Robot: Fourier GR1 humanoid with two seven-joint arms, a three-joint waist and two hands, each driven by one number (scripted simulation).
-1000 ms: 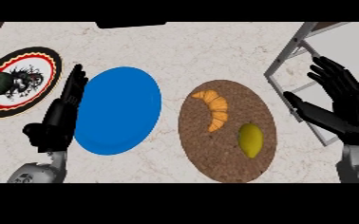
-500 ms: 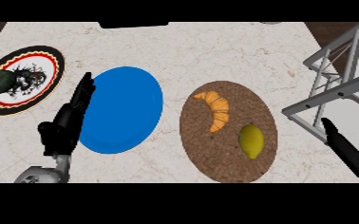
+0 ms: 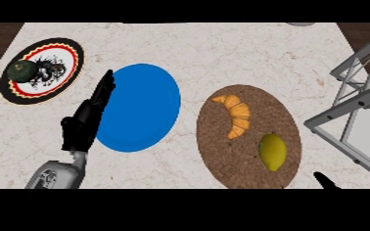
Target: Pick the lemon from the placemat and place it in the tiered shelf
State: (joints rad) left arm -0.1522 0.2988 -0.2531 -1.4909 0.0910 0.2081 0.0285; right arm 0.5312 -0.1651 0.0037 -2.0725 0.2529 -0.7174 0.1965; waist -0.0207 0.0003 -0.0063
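Seen from the head view, looking down on the marble worktop, the lemon lies on the round brown placemat, in its near right part. A croissant shares the placemat, further from the robot and to the left, and the two do not touch. The lemon's long axis runs roughly away from the robot, leaning only a little.

The right hand shows as a mere black tip at the lower right edge, just off the placemat's rim; whether it is spread or closed I cannot tell. The lemon lies ahead of that tip and to its left, near it (nothing stands between them).

The left hand rests on the far side, by the left rim of a blue plate. Its fingers are straight and together, holding nothing, and it is well apart from the lemon.

The right hand is plainly the nearer, and I'd judge the pick falls to it, closing across the lemon's narrow width. The tiered shelf stands to the right of the placemat, so the carry would go rightward and away.
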